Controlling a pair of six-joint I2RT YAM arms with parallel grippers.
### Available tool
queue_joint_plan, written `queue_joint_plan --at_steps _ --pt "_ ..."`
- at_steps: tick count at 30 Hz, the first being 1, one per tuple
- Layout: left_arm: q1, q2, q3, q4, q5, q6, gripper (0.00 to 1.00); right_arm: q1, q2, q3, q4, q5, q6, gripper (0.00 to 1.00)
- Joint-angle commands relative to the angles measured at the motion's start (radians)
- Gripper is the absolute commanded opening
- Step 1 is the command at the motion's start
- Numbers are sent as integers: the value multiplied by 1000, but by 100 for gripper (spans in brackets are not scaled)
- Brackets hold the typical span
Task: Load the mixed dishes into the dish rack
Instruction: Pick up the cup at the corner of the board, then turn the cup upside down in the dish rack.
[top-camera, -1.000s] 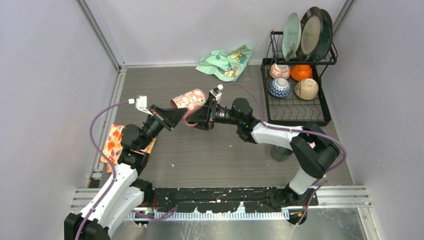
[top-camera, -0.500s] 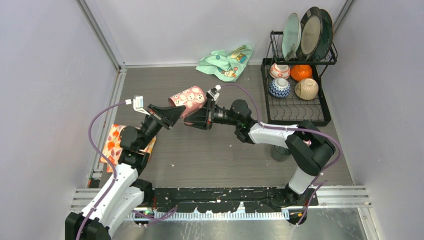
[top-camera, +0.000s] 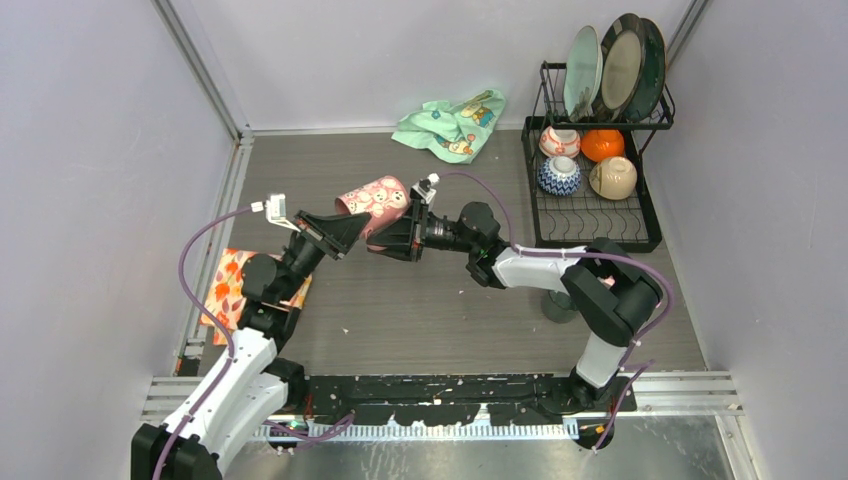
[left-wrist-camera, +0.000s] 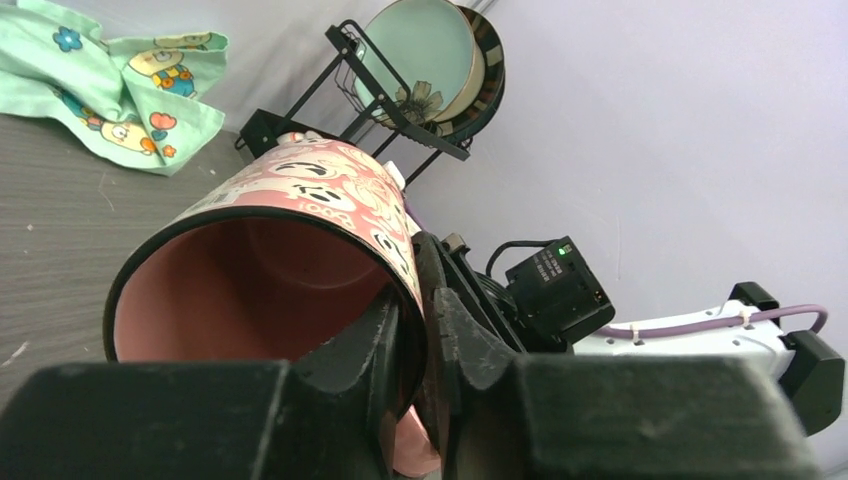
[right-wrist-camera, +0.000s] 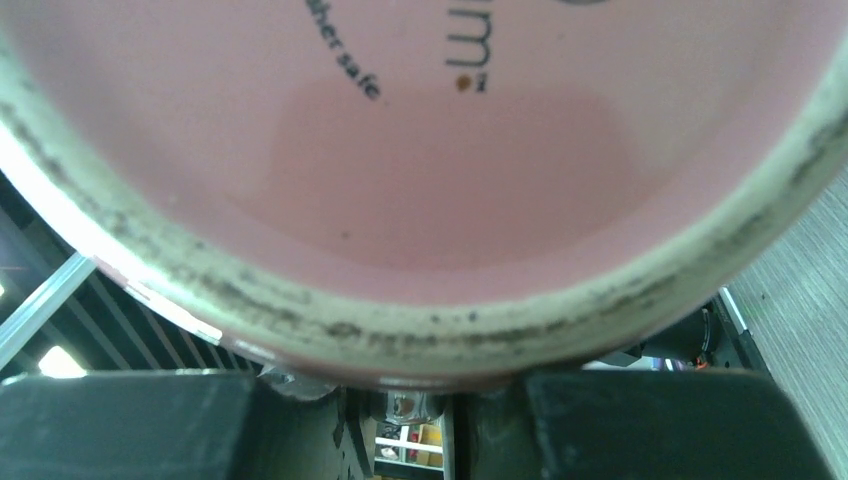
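Observation:
A pink cartoon-print cup (top-camera: 372, 198) hangs on its side above the table's middle, between both grippers. My left gripper (top-camera: 354, 226) pinches its rim: in the left wrist view one finger is inside the pink cup (left-wrist-camera: 300, 200) and one outside, the left gripper (left-wrist-camera: 425, 320) shut on the wall. My right gripper (top-camera: 380, 243) grips the cup from the opposite side, low by its handle. The cup's base (right-wrist-camera: 420, 150) fills the right wrist view above the right gripper (right-wrist-camera: 400, 400). The black dish rack (top-camera: 590, 225) stands back right, holding three plates (top-camera: 620, 65) upright and several bowls (top-camera: 559, 176).
A mint-green cartoon cloth (top-camera: 450, 122) lies at the back, left of the rack. An orange floral cloth (top-camera: 225, 285) lies by the left wall under my left arm. A dark cup (top-camera: 558, 305) stands on the table beneath my right arm, partly hidden.
The pink cup and both grippers have drifted slightly left and toward the back. The right arm has stretched further along with it.

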Motion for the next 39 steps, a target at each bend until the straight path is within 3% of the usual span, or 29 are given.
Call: queue_joint_plan --at_steps 1,6,15,22,25,27,30,31,35,39 --pt "-9 -24 15 89 31 -28 23 7 -11 20 110 24 -5 1" --pt "-9 -14 30 21 13 -69 39 7 -32 17 53 24 -60 1" --pt "-9 8 84 -115 -26 -148 46 7 -79 -1 -91 19 -192 1" --pt "-8 14 101 -165 -54 -223 45 7 -128 0 -256 20 -338 1" --pt "-8 12 90 -151 -66 -265 41 8 -140 -2 -311 19 -386 1" --pt "-8 12 80 -125 -74 -285 29 7 -145 -5 -326 16 -402 1" --pt "-8 13 70 -81 -75 -297 3 8 -143 -14 -328 17 -405 1" --pt "-8 13 68 -72 -73 -303 0 8 -142 -15 -324 22 -401 3" --pt "-8 18 40 17 -62 -345 0 7 -130 -28 -251 42 -334 27" --pt "-8 35 18 111 -45 -398 0 7 -100 -29 -161 61 -232 45"
